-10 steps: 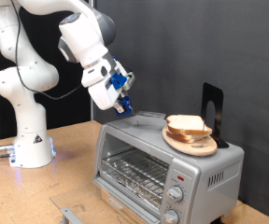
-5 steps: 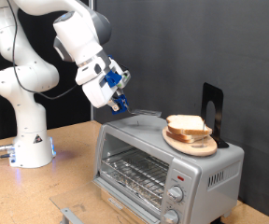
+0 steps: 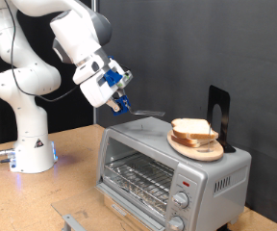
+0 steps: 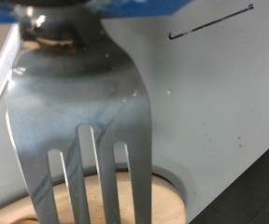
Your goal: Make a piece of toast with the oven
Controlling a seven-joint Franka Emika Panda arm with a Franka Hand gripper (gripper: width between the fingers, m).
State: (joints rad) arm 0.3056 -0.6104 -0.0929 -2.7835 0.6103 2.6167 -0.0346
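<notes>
The silver oven (image 3: 143, 159) stands on the wooden table with its glass door folded down open and the wire rack showing inside. On its top, a round wooden plate (image 3: 208, 151) carries stacked bread slices (image 3: 192, 128). No piece of toast apart from that stack is in view. My gripper (image 3: 120, 104) hangs above the oven's top corner on the exterior view's left, shut on a metal fork (image 3: 146, 114) that points toward the plate. In the wrist view the fork's tines (image 4: 78, 140) hover over the oven top (image 4: 209, 103) and reach the plate's edge (image 4: 172, 201).
A black upright stand (image 3: 218, 114) rises behind the plate. Round knobs (image 3: 182, 199) line the oven's front panel. The arm's white base (image 3: 31, 154) sits at the exterior view's left, and the open oven door's handle shows near the view's bottom edge.
The gripper with the fork has barely moved. The bread and the oven have not moved.
</notes>
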